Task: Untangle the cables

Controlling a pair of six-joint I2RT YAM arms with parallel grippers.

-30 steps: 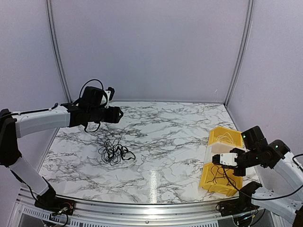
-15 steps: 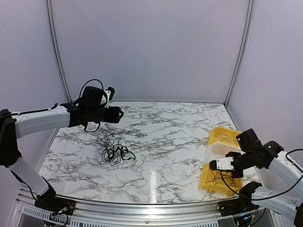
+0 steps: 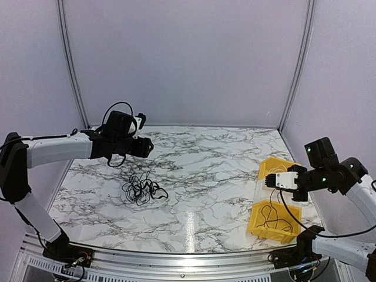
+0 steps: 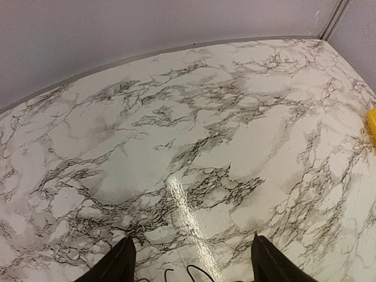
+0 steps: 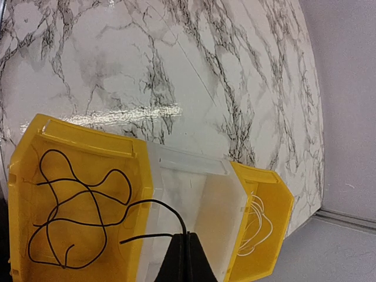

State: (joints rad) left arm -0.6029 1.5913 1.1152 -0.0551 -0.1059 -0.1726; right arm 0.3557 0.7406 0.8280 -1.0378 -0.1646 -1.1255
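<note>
Top external view: a marble-patterned bench [image 3: 223, 176] enclosed by pale walls [image 3: 188, 59]. Upper left, the left end effector [image 3: 148, 147] gapes wide, empty; the right end effector [image 3: 270, 181] is pinched tight on a black cable [image 5: 151, 201].

the table [image 3: 205, 170] is white marble veined in grey and black. the clear bin [image 5: 200, 170] is colourless and see-through. the near yellow bin [image 5: 88, 138] beside it holds a black cable [image 5: 154, 201], and the far yellow bin [image 5: 282, 200] holds a white cable [image 5: 258, 217]. well left of the clear bin, the cables [image 3: 141, 189] are a black tangle.
</note>
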